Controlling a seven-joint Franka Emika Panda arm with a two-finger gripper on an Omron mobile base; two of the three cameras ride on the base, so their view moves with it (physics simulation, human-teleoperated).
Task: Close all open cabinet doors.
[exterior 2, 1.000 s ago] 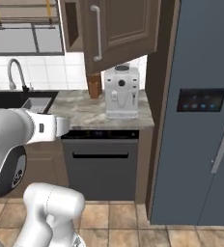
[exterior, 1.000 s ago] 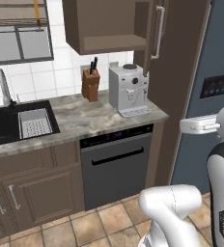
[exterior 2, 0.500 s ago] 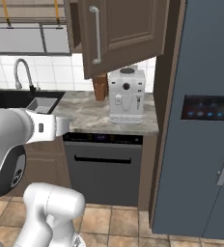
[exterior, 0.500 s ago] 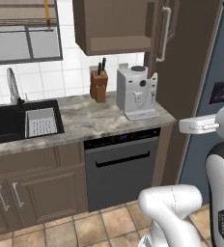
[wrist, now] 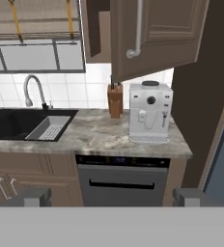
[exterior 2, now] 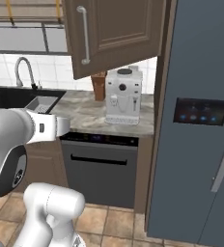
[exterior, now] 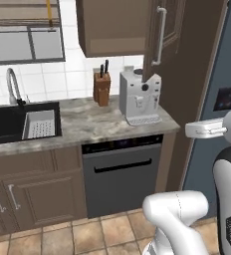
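A tall dark brown wooden wall-cupboard door [exterior 2: 116, 36] with a recessed panel and a vertical silver bar handle [exterior 2: 84, 34] is standing swung open above the marbled grey stone counter [wrist: 99, 137], its lower edge hanging over a white boxy coffee machine [wrist: 150, 112]. A brown wooden knife block [exterior: 102, 87] is standing just beside the machine, by the white tiled wall. A black sink [exterior: 13, 122] with a curved silver tap [wrist: 33, 89] is set into the counter's far end. Below the machine, a black-fronted dishwasher [exterior 2: 102, 169] is being shown shut. In the hand view, the two-finger gripper [wrist: 109, 197] is being kept spread wide, nothing between its tips, well apart from the door.
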